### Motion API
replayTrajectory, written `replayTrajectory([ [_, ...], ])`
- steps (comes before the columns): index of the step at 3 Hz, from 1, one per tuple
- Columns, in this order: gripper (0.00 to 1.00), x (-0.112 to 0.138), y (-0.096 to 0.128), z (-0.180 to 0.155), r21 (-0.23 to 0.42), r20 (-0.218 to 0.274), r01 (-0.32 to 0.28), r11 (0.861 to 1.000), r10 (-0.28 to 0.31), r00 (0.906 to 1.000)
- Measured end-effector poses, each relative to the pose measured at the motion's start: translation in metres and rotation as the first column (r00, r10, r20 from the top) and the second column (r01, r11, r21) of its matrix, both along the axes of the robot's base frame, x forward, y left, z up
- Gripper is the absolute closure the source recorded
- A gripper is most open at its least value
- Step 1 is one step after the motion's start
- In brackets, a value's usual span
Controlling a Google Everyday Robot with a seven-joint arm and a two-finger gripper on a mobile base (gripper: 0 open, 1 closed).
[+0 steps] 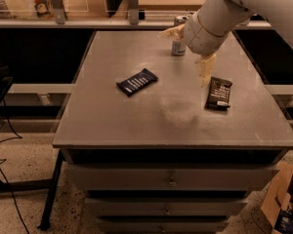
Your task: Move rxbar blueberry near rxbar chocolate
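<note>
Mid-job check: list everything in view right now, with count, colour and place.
table: one, grey, centre
blueberry bar: one, navy, flat on the table, left of middle
chocolate bar: one, black-brown, flat on the table's right side
can: one, silver, back of the table, partly behind the arm
box: one, brown cardboard, floor at lower right
cables: black, floor at left, count unclear
arm: one, white, reaching in from upper right
gripper: one, cream, open and holding nothing, over the table between can and chocolate bar
</note>
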State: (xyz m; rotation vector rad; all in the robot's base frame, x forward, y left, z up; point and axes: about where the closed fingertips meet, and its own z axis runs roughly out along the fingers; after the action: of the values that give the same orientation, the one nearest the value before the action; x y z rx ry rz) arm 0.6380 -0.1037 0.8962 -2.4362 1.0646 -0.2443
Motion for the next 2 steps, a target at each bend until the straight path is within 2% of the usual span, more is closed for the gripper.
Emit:
replayTrajectory([
  [1,0.0,0.0,0.01,-0.005,-0.003,-0.008,-0.024,1.0,0.024,0.9997],
  [2,0.0,0.007,0.034,-0.018,-0.009,-0.029,-0.064,0.998,0.064,0.9975],
])
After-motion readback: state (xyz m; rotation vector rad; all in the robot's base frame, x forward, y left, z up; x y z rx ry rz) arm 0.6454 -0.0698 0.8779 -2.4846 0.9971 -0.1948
